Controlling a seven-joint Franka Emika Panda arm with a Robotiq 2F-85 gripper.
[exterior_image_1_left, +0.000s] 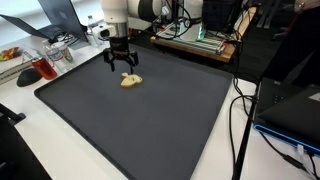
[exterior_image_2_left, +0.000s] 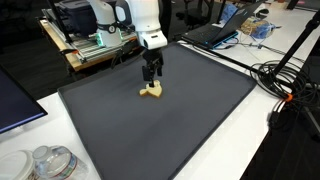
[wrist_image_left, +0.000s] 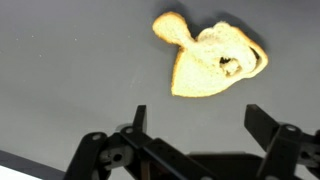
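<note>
Just beneath the spread claw (exterior_image_2_left: 152, 80), untouched, lies the yellowish lump (exterior_image_2_left: 151, 91) on the dark mat (exterior_image_2_left: 200, 110).

Counted here: one tan lumpy object (exterior_image_1_left: 130, 80), one dark grey mat (exterior_image_1_left: 150, 125), one white arm (exterior_image_2_left: 148, 18), one tool (exterior_image_1_left: 122, 70).

Clearance: below my spread gripper (exterior_image_1_left: 122, 68), only the yellow lump (exterior_image_1_left: 131, 81) sits on the dark mat (exterior_image_1_left: 150, 130), open passage on every side of it; cables (exterior_image_1_left: 238, 110) flank one mat edge, containers (exterior_image_1_left: 45, 66) another.

Ext views oblique, opposing, share mat (exterior_image_1_left: 140, 120); wrist close, downward.
</note>
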